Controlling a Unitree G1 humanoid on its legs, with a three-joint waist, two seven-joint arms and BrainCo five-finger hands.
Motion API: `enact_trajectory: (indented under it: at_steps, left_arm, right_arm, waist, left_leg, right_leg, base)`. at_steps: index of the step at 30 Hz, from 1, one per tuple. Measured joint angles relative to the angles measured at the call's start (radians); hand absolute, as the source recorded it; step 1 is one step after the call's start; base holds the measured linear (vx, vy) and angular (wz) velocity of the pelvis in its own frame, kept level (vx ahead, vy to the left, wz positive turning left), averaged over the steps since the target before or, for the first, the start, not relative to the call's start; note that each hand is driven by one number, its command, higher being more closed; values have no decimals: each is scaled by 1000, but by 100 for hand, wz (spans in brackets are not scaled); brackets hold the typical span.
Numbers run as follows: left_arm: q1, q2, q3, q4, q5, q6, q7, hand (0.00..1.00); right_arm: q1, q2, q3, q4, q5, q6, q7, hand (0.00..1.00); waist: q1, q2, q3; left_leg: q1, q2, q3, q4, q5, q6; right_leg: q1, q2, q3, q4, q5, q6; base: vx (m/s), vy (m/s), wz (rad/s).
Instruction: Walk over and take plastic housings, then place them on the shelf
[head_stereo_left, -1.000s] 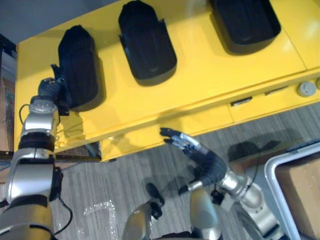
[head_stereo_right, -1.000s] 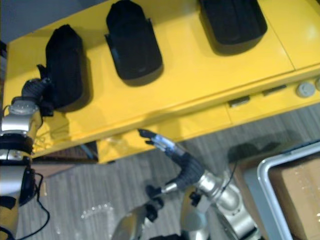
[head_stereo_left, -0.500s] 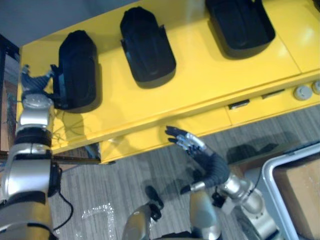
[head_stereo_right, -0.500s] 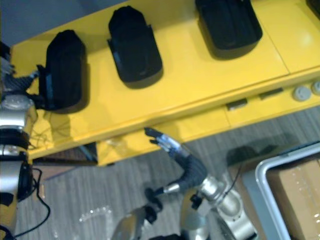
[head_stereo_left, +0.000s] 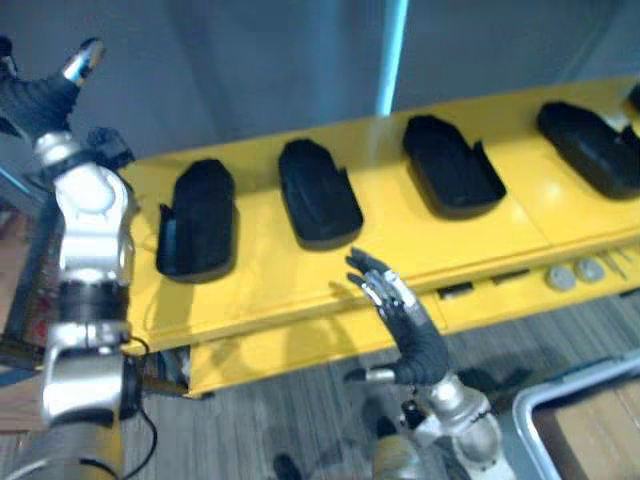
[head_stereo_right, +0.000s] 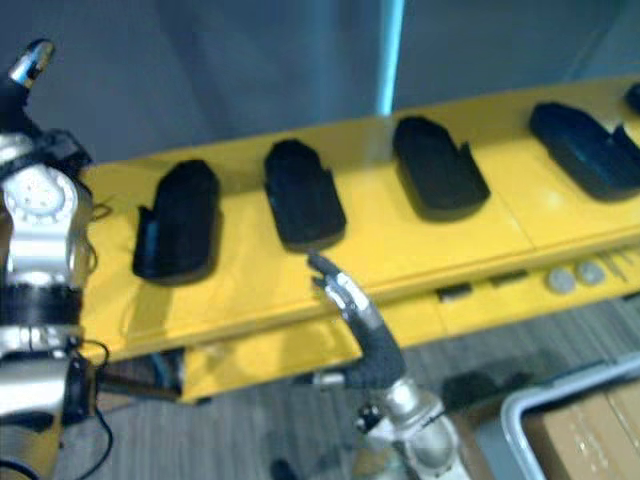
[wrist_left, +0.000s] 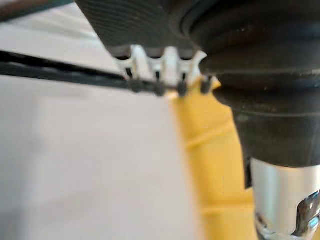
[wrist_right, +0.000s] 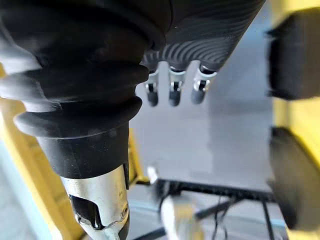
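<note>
Holds nothing. Right robot hand (head_stereo_left: 412, 335) upright before the front edge of the yellow tabletop (head_stereo_left: 250, 270), fingers straight and spread. Left robot hand (head_stereo_left: 35, 98) high, past the tabletop's left end, fingers loosely extended. Five black plastic housings (head_stereo_left: 318, 192) in a row on the tabletop, apart from both.

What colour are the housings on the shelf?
Black housings, on a yellow shelf; left eye view shows them best.

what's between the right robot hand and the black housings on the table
Nothing visible: the open right robot hand is at the yellow table edge, with bare tabletop up to the nearest housing.
</note>
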Motion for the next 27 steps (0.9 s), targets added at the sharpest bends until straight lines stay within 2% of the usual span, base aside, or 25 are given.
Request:
enact_trajectory:
  at_steps: [2,4,5,6,7,9,12,14,16,18,20,23,26,27]
  left_arm:
    - [220,-121,22,-199,4,-32,-9,0]
    - [399,-225,30,-301,5,-66,-17,0]
    - [495,-286,33,-347,17,-82,-20,0]
    - [505,-293,33,-352,18,-83,-21,0]
    - [607,-350,22,-388,43,-89,-29,0]
    - [701,-389,-5,-398,84,-93,-41,0]
    - [769,-414,-66,-364,163,-64,-77,0]
    - [789,-417,-91,-212,209,-17,-116,0]
    - [789,-417,-110,-41,212,10,-133,0]
    - [792,-419,-120,139,219,17,-160,0]
    - [797,-419,-119,341,218,26,-201,0]
    - [802,-421,-108,610,218,39,-254,0]
    - [811,-433,-27,804,172,45,-283,0]
    - [814,-434,3,841,154,43,-288,0]
  right_arm:
    - [-37,5,-19,26,-8,8,-83,0]
    - [-81,18,-41,56,4,26,-128,0]
    - [-111,30,-54,75,35,36,-141,0]
    - [-114,31,-55,77,37,37,-143,0]
    - [-150,45,-59,94,46,51,-151,0]
    - [-182,61,-53,95,42,54,-154,0]
    - [-235,66,-56,106,34,51,-168,0]
    - [-292,56,-56,124,37,46,-165,0]
    - [-333,49,-55,128,59,45,-152,0]
    - [-382,46,-55,150,93,51,-122,0]
    - [-420,49,-50,193,143,103,-64,0]
    - [-445,49,-6,311,153,192,-9,0]
    - [-453,52,56,450,152,243,49,0]
    - [-458,61,65,499,150,251,60,0]
  waist:
    - [40,4,-24]
    - [79,1,-41]
    - [108,-4,-46]
    - [112,-5,-46]
    - [150,-13,-51]
    - [177,-26,-59]
    - [185,-33,-67]
    - [201,-36,-72]
    - [202,-43,-85]
    - [206,-58,-90]
    - [215,-76,-93]
    - [250,-88,-98]
    - [275,-90,-99]
    - [280,-83,-92]
  left_leg:
    - [9,1,-45,-1,0,0]
    - [10,2,-74,-1,0,-1]
    - [9,1,-94,0,-1,-1]
    - [9,0,-96,0,0,-1]
    - [5,-3,-114,-1,2,-6]
    - [5,-16,-137,-28,15,-15]
    - [-13,-26,-155,-54,37,-14]
    - [-20,-29,-155,-55,52,-12]
    - [-36,-31,-180,-55,62,-10]
    - [-53,-30,-184,-55,72,-9]
    - [-67,-28,-200,-55,82,-7]
    - [-67,-25,-205,-55,84,-7]
    - [-65,-18,-207,-55,86,-11]
    - [-62,-19,-208,-56,86,-11]
  right_leg:
    - [39,0,-46,-12,0,0]
    - [63,1,-76,-20,0,0]
    - [75,1,-101,-28,0,0]
    - [77,1,-104,-29,0,0]
    - [88,-1,-123,-36,0,0]
    - [100,-8,-152,-52,-4,-4]
    - [86,-17,-179,-48,-7,-7]
    - [77,-20,-182,-44,-7,-7]
    - [68,-22,-201,-42,-7,-7]
    - [54,-20,-209,-34,-6,-8]
    - [47,-17,-221,-29,1,-13]
    - [51,-14,-225,-31,3,-16]
    - [60,-12,-227,-38,7,-22]
    - [69,-10,-233,-47,8,-22]
  base:
    - [66,-15,52]
    - [5,-14,52]
    - [-41,-19,35]
    - [-72,-18,41]
    - [-85,-14,34]
    - [-96,-15,36]
    - [-117,-2,28]
    - [-80,21,0]
    - [-63,1,22]
    - [-32,-4,18]
    - [5,-13,14]
    - [6,-10,6]
    - [-6,-1,2]
    - [-32,-10,7]
